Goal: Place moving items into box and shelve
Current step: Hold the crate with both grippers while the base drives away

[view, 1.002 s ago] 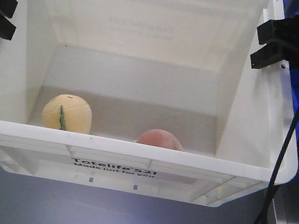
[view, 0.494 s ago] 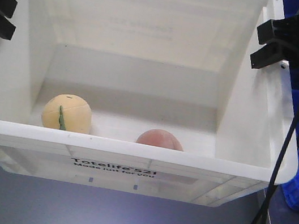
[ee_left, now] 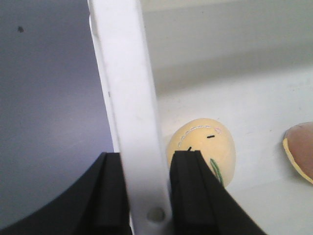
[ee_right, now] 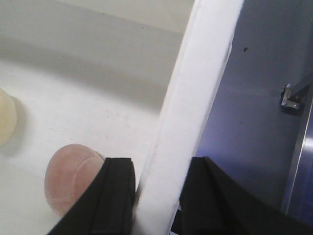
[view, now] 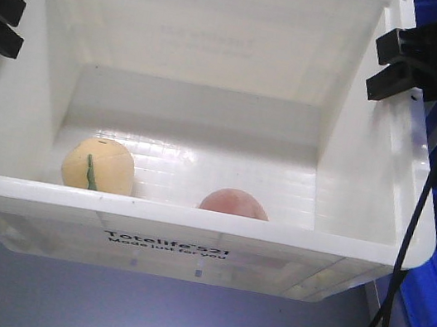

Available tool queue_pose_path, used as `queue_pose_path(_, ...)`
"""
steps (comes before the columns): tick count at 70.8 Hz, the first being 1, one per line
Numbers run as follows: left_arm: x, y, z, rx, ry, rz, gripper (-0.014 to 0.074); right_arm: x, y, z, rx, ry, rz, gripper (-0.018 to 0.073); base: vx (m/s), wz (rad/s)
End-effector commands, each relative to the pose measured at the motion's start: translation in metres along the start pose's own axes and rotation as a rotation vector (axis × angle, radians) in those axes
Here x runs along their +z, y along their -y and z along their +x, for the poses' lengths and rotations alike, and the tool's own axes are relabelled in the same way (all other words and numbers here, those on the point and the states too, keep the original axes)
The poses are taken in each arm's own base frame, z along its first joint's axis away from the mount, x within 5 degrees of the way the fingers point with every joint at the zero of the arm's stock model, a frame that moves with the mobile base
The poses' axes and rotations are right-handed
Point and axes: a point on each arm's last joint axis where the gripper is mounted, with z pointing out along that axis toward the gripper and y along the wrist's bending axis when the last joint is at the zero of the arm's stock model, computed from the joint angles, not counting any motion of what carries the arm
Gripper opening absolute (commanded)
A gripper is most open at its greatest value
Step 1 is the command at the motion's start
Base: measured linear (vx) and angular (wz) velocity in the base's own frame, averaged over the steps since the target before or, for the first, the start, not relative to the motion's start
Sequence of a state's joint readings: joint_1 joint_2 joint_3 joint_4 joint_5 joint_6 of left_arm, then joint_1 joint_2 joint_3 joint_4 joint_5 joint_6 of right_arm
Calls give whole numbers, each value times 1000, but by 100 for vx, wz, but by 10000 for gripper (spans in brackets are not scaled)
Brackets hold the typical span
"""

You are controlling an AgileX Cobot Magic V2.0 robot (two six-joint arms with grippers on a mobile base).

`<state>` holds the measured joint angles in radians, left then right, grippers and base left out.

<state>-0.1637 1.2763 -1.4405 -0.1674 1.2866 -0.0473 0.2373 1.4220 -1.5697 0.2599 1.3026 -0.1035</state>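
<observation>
Both the pale yellow, green-striped rounded soft toy (view: 98, 165) and the pink rounded soft toy (view: 234, 203) lie inside the large white rectangular plastic crate (view: 192, 220), whose side walls the left tool (view: 14, 22) and right tool (view: 379, 67) each pinch, so shelving likely calls for level, matched arm motion.

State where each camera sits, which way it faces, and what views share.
Front-facing: before the printed wall, looking down into the white crate; left gripper and right gripper clamp its side walls.
Left wrist: above the left gripper, looking down the left wall at the yellow toy.
Right wrist: above the right gripper, looking down the right wall at the pink toy.
Shared: all show both toys.
</observation>
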Motion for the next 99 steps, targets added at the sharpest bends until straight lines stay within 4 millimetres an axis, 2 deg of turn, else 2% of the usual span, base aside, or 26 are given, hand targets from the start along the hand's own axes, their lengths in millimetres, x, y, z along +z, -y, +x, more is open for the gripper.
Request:
queue_pose_path(1, -26, 10, -8, 8, 175, 67, -17, -27, -11, -7, -28, 164, -52, -11, 50, -4)
queue_pose_path(99, -26, 10, -8, 8, 175, 67, -17, -27, -11, -7, -28, 163, -52, -11, 48, 6)
